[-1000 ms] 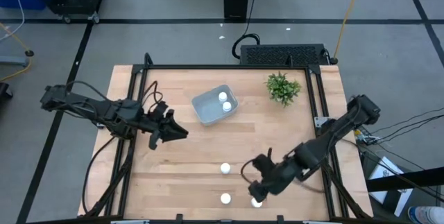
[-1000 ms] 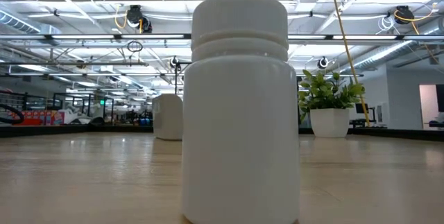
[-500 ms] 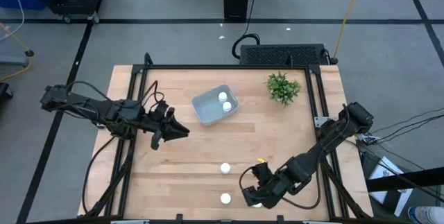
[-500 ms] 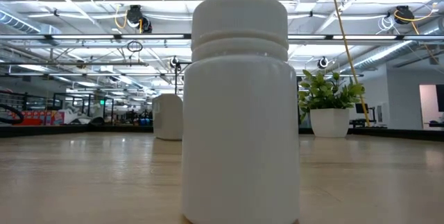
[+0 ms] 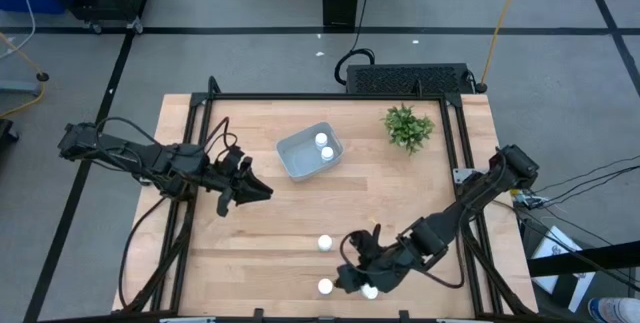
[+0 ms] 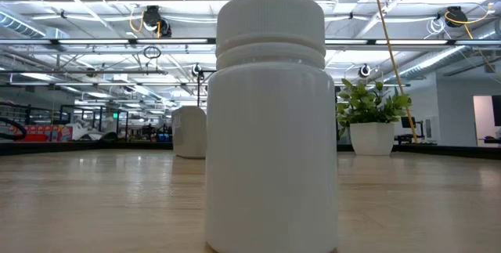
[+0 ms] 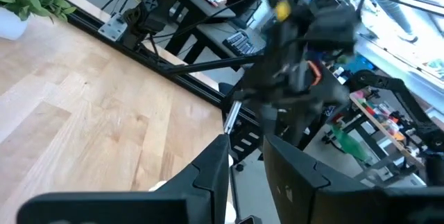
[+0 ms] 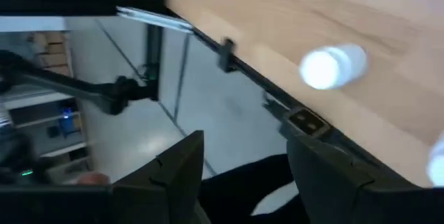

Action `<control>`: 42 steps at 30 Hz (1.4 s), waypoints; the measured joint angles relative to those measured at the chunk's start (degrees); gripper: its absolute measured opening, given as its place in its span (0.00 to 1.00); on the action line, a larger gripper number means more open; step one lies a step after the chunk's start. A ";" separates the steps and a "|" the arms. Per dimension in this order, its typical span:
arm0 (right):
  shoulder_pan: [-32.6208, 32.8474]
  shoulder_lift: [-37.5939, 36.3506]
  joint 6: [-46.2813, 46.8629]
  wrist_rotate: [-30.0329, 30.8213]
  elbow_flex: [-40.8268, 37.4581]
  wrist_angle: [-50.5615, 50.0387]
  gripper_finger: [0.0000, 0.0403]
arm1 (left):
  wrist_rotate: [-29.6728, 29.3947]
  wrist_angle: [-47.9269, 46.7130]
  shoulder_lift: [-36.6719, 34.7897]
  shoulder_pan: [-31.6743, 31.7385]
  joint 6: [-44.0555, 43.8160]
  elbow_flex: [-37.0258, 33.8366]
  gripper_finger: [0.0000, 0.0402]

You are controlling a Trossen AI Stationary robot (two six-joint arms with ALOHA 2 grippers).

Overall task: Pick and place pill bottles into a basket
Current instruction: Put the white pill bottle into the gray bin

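Two white pill bottles (image 5: pixel 324 146) stand in the pale blue-grey basket (image 5: pixel 296 159) at the table's middle back. Three more stand near the front edge: one (image 5: pixel 324 244), one (image 5: pixel 324 286) and one (image 5: pixel 371 291). My right gripper (image 5: pixel 347 277) is open and high over the front edge, between the last two bottles. Its wrist view (image 8: pixel 250 175) shows one bottle (image 8: pixel 333 66) ahead of the fingers and another (image 8: pixel 437 163) at the picture's edge. My left gripper (image 5: pixel 258 191) waits nearly closed and empty left of the basket. The low view is filled by one bottle (image 6: pixel 270 120), with the basket (image 6: pixel 190 131) behind it.
A small green plant (image 5: pixel 408 126) in a white pot stands at the back right, also in the low view (image 6: pixel 372 120). A black frame rail (image 5: pixel 330 97) runs round the table. Bare wood lies between the basket and the front bottles.
My right gripper has gone toward the table's left edge along the front edge, from beside the right front bottle to a spot between the two front bottles. The bottles stand where they were.
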 joint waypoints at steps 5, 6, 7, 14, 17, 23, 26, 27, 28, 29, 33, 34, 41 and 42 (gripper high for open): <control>-0.25 2.47 -3.82 2.50 13.33 -11.46 0.45 | 0.00 -0.01 0.00 0.00 0.05 0.00 0.24; -0.44 3.55 -4.62 2.53 16.29 -14.33 0.44 | 0.00 -0.02 0.00 0.00 0.05 0.00 0.24; -0.51 4.70 -5.01 2.58 19.30 -18.21 0.43 | -0.04 -0.04 0.00 0.00 0.05 0.00 0.24; -0.37 14.29 -2.67 -9.36 27.40 -40.67 0.43 | -0.44 -0.20 0.00 0.00 1.22 0.00 0.24; -0.49 16.46 -0.69 -9.92 27.35 -40.34 0.43 | -0.48 -0.74 0.00 0.00 1.36 0.01 0.24; -0.73 16.47 1.71 -9.94 27.42 -41.26 0.43 | -0.50 -2.66 0.00 0.00 1.30 0.02 0.24; -0.90 16.26 2.68 -9.48 27.42 -41.47 0.43 | -0.51 -3.17 0.00 0.00 1.23 0.02 0.24; -0.90 16.25 2.84 -9.43 27.41 -41.48 0.43 | -0.52 -3.15 0.00 0.00 1.22 0.02 0.24; -0.84 16.24 2.86 -9.41 27.20 -41.34 0.43 | -0.52 -3.15 0.00 0.00 1.19 0.02 0.24; -0.74 16.23 2.89 -9.47 26.64 -41.04 0.43 | -0.52 -3.13 0.00 0.00 1.18 0.02 0.24; -0.04 16.29 4.85 -9.75 23.81 -40.69 0.43 | -0.51 -3.06 0.00 0.00 1.16 0.02 0.24; 0.09 16.25 5.38 -9.73 22.80 -39.62 0.43 | -0.50 -3.08 0.00 0.00 1.16 0.02 0.24; 0.35 16.31 7.45 -13.23 15.98 -27.81 0.44 | -0.50 -3.08 0.00 0.00 1.16 0.02 0.24; 0.53 16.31 7.44 -13.86 15.48 -26.82 0.44 | -0.50 -3.06 0.00 0.00 1.16 0.02 0.24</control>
